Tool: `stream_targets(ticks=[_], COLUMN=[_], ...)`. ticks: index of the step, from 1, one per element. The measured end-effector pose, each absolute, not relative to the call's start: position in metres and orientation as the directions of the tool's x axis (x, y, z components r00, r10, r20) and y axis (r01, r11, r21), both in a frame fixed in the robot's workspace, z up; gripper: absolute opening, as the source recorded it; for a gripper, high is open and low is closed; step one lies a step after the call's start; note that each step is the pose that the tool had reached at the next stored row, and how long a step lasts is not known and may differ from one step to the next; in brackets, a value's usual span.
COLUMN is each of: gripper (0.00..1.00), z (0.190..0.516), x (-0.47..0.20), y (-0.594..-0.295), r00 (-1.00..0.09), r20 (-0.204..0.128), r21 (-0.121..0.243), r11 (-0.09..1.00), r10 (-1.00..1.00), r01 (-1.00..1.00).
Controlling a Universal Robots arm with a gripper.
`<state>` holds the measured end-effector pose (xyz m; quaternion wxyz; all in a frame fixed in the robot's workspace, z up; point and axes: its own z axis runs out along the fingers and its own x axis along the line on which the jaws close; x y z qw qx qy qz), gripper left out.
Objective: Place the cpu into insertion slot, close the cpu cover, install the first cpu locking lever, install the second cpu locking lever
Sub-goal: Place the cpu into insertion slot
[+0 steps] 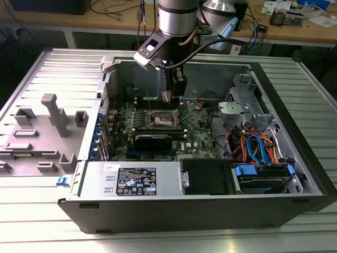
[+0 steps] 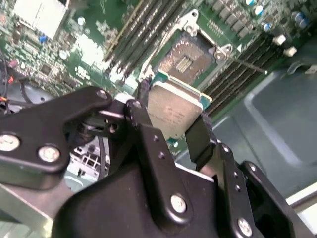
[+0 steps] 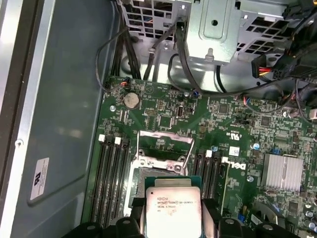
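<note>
Black two-finger gripper [image 2: 171,121] is pinching the small flat silver-grey square cpu [image 2: 174,110] by its edges. It hangs over the grey-rimmed, dark-centred insertion slot [image 2: 185,58], near the green motherboard's [image 3: 233,129] edge by the case wall. If it lands skewed, I reckon pins get mashed.

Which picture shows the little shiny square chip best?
The first wrist view: the flat silver-grey square cpu chip faces the camera, held between the black jaws. The second wrist view shows it tilted; the exterior view, a tiny speck.
</note>
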<state>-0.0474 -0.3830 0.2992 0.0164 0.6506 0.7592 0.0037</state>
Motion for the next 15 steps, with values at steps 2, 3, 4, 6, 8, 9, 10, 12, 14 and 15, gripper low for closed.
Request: stream_targets(ticks=[2, 3, 4, 6, 8, 9, 10, 12, 14, 15], gripper=[0.54, 0.54, 0.54, 0.54, 0.54, 0.54, 0.54, 0.54, 0.54, 0.54], z=[0.2975, 0.297, 0.2968, 0.2966, 0.2964, 0.2964, 0.2964, 0.2961, 0.2951, 0.2945], x=[-0.0483, -0.0483, -0.0483, -0.0483, -0.0484, -0.0484, -0.0484, -0.0484, -0.0484, -0.0484], y=[-0.383, -0.383, -0.383, -0.383, -0.383, -0.383, -0.383, -0.383, -0.383, -0.383], r00=[-0.15, -0.15, -0.15, -0.15, -0.15, -0.15, -0.15, -0.15, -0.15, -0.148], r20=[-0.02, -0.02, -0.021, -0.021, -0.02, -0.02, -0.02, -0.02, -0.02, -0.02], r21=[0.029, 0.029, 0.029, 0.029, 0.029, 0.029, 0.029, 0.029, 0.029, 0.029], r11=[0.151, 0.151, 0.151, 0.151, 0.151, 0.151, 0.151, 0.151, 0.15, 0.149], r10=[0.988, 0.988, 0.988, 0.988, 0.988, 0.988, 0.988, 0.988, 0.989, 0.989], r01=[0.988, 0.988, 0.988, 0.988, 0.988, 0.988, 0.988, 0.988, 0.988, 0.988])
